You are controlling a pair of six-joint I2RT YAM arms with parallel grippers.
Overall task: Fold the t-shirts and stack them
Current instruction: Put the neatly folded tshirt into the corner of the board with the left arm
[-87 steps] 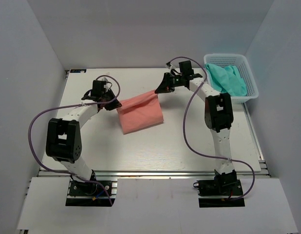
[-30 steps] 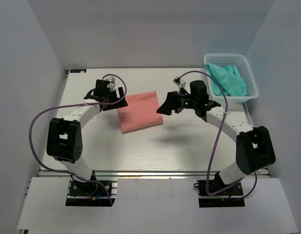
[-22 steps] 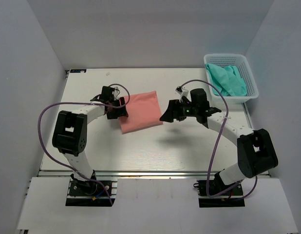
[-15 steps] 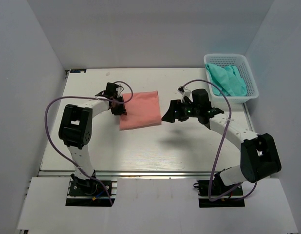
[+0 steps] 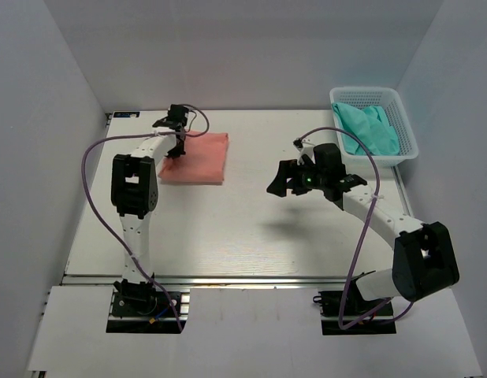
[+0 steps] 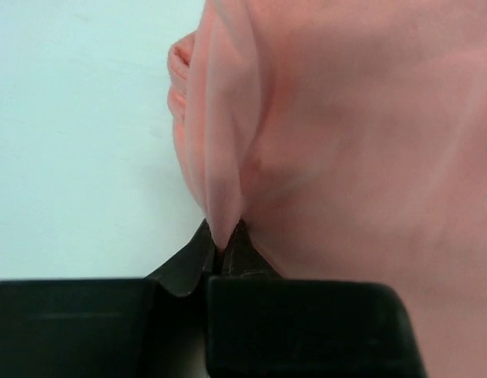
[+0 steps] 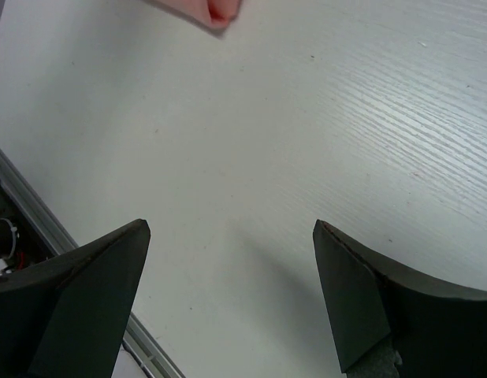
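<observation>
Lying folded flat on the far left part of the table (image 5: pixel 251 236), the salmon-pink t-shirt (image 5: pixel 200 157) is gripped at its left edge by the left claw (image 6: pixel 224 250), whose fingers are pressed together on a raised pleat of the fabric. The right claw (image 7: pixel 229 236) is held with its fingers spread wide over bare table, well apart from that shirt, only a corner of which is seen at the top of the right wrist view. The teal-green t-shirt (image 5: pixel 368 126) is seen crumpled inside the white lattice basket (image 5: pixel 369 91) at the far right corner.
</observation>
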